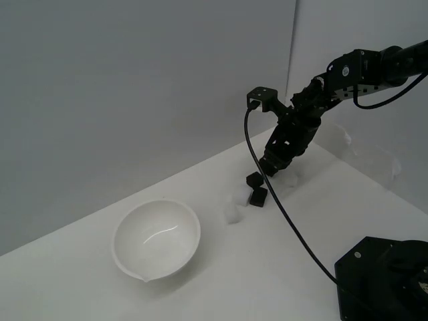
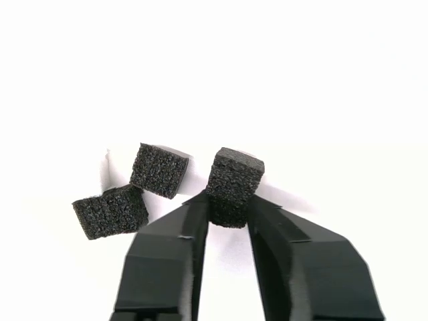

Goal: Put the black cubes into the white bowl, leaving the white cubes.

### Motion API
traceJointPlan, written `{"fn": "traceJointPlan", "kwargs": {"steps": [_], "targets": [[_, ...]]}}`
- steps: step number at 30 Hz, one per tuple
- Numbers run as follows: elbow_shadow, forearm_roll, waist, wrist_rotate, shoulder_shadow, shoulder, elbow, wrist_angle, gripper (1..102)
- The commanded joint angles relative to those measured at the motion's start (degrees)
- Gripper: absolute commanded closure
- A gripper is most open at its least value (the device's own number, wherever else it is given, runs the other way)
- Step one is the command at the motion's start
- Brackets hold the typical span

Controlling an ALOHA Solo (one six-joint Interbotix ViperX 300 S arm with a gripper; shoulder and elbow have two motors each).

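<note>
While two black cubes [image 2: 110, 210] [image 2: 159, 170] are left touching on the table [image 1: 267, 267], a third cube [image 2: 232, 186] is clamped between the gripper [image 2: 229, 212] fingers, well apart from the white bowl [image 1: 156, 239].

Black cubes [image 2: 233, 186]: matte black, speckled foam grain. White bowl [image 1: 156, 239]: glossy white. White cubes [image 1: 233, 211]: white, faint against the white counter [image 1: 267, 267]. Hand [image 2: 227, 207]: plain black. Cable [image 1: 281, 207]: black.
</note>
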Motion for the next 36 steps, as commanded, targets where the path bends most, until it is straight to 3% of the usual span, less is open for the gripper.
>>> {"fn": "traceJointPlan", "kwargs": {"steps": [1, 6, 14, 27, 36], "targets": [[-1.32, -0.88, 0.79, 0.09, 3.52, 3.08, -0.88, 0.62, 91], [-1.05, -1.23, 0.79, -0.26, 6.77, 6.24, -0.53, 1.14, 100], [0.97, -3.43, -2.11, -1.32, 15.47, 15.12, 1.32, 4.57, 100], [0.44, -3.6, -14.15, -9.76, 26.72, 26.37, 0.79, 7.29, 100], [-2.72, -3.6, -25.31, -15.38, 27.51, 27.16, -2.2, 7.73, 100]]}}
